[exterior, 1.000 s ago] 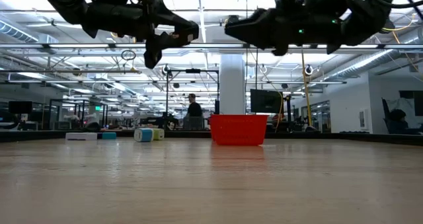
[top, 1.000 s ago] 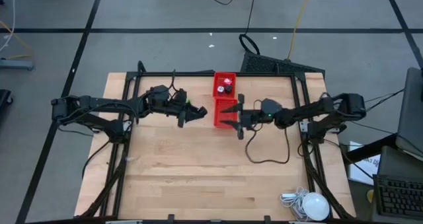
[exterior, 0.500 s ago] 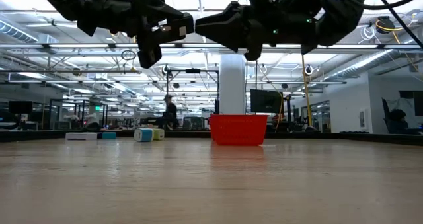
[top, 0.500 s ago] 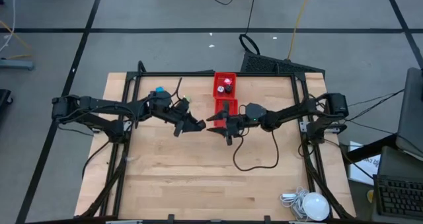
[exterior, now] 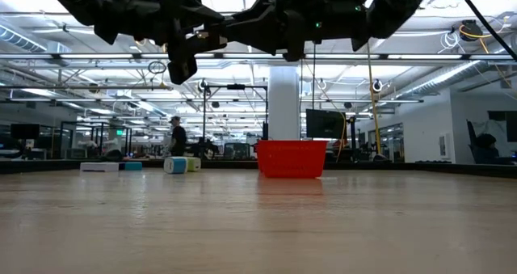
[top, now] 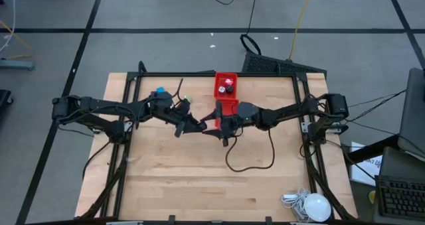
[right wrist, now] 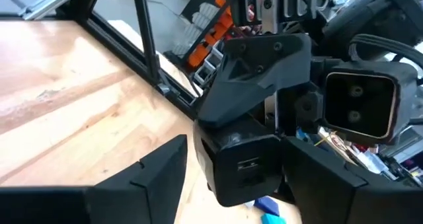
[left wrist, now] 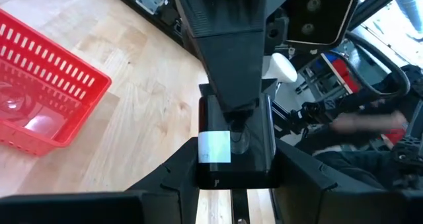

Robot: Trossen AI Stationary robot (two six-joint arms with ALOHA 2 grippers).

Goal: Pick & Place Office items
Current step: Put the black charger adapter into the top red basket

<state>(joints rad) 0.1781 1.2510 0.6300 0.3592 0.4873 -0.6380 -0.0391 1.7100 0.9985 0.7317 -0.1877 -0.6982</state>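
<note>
Midair, left gripper point(top: 196, 127) jaws clamped on black office item point(left wrist: 234, 148), right gripper point(top: 214, 127) jaws spread around it

No text, brand or number can be read in any view. The black block point(left wrist: 236, 145) in the left wrist view bears a white label point(left wrist: 215, 147) — blank or too blurred to tell.
</note>
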